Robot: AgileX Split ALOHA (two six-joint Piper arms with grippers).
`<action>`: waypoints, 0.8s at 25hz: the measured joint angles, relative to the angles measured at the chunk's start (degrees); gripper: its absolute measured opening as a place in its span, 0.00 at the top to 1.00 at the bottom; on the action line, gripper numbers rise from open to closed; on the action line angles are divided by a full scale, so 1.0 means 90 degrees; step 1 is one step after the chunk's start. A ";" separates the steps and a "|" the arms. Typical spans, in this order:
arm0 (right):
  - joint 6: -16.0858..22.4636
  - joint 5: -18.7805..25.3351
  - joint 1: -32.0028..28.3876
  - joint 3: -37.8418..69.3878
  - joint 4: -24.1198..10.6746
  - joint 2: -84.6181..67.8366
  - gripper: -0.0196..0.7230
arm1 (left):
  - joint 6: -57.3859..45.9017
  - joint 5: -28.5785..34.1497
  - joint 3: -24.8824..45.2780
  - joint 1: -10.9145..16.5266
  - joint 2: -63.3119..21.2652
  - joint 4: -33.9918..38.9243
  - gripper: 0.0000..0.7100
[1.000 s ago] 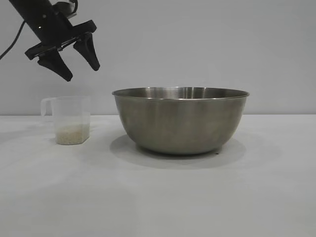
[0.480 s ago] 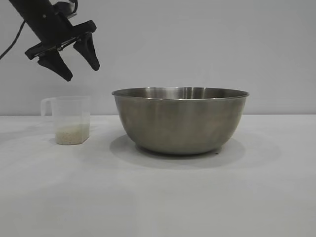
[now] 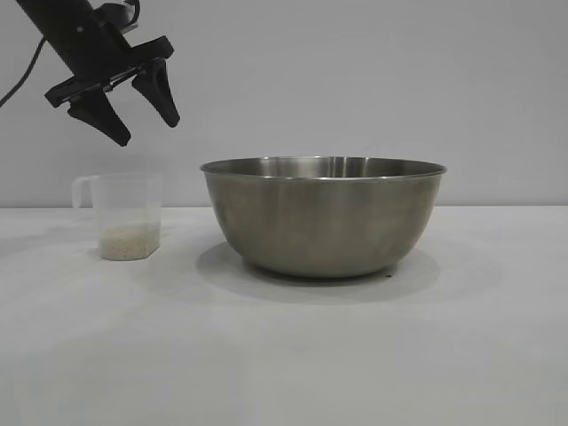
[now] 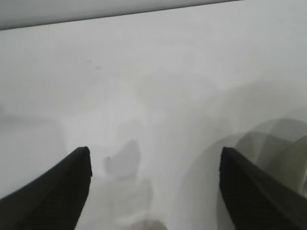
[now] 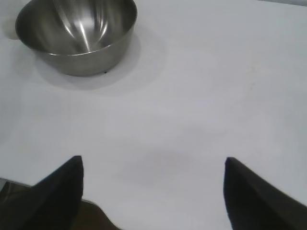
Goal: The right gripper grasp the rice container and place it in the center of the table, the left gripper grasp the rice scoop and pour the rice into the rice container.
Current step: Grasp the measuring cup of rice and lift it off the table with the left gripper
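The rice container (image 3: pixel 324 217), a wide steel bowl, stands near the middle of the table (image 3: pixel 284 355). To its left stands the rice scoop (image 3: pixel 124 213), a small translucent cup with its handle turned away from the bowl and a shallow layer of rice (image 3: pixel 130 240) at its bottom. My left gripper (image 3: pixel 146 130) hangs open in the air above the scoop, apart from it, with nothing between its fingers (image 4: pixel 72 182). My right gripper (image 5: pixel 153 163) is open and empty over bare table near an edge, far from the rice container (image 5: pixel 76 33), which looks empty inside.
A plain grey wall runs behind the table. In the right wrist view the table's edge (image 5: pixel 57 189) shows by one finger, with a brown floor (image 5: pixel 93 218) below it. White tabletop lies in front of and to the right of the bowl.
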 joint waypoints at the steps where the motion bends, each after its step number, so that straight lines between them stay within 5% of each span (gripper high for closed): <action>1: 0.0000 0.0000 -0.0137 0.0000 0.0000 -0.0076 0.28 | 0.0000 0.0000 0.0000 0.0000 0.0000 0.0000 0.23; 20: 0.0000 0.0038 -0.1044 0.0000 0.0000 -0.0275 0.28 | 0.0000 0.0050 0.0000 -0.0004 0.0000 0.0000 0.23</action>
